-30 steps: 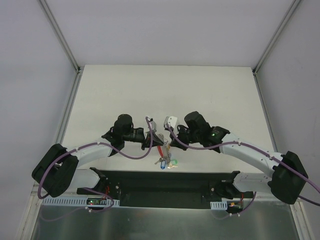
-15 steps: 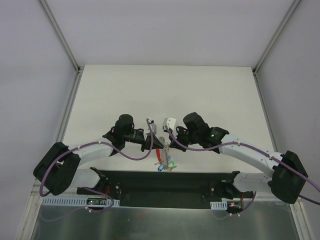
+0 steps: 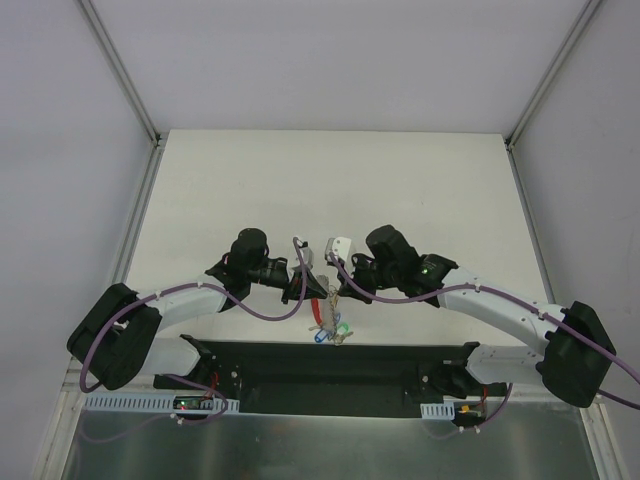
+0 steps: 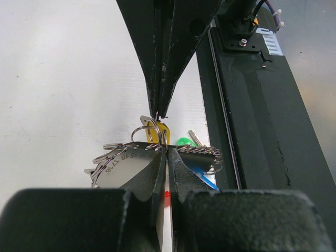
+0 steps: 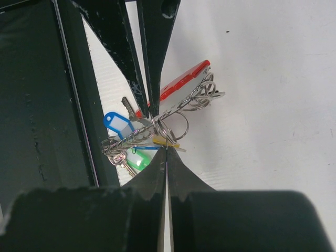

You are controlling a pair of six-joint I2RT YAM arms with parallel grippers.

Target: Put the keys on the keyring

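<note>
Just past the black base rail (image 3: 330, 365), small silver keys with coloured plastic caps (image 5: 116, 125) bunch at the thin metal keyring (image 5: 187, 125) and its bright red loop band (image 5: 181, 81). The left gripper (image 4: 167, 153) and right gripper (image 5: 166, 151), jaws pressed together, meet tip to tip at the ring, equally near; whether either pinches wire I cannot tell. The bunch's long axis crosses the fingers' line, lower left to upper right in the right wrist view.

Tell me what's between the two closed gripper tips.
In the left wrist view, a small thin silver metal ring and a yellow plastic key cap sit between the left gripper and the right gripper.
</note>
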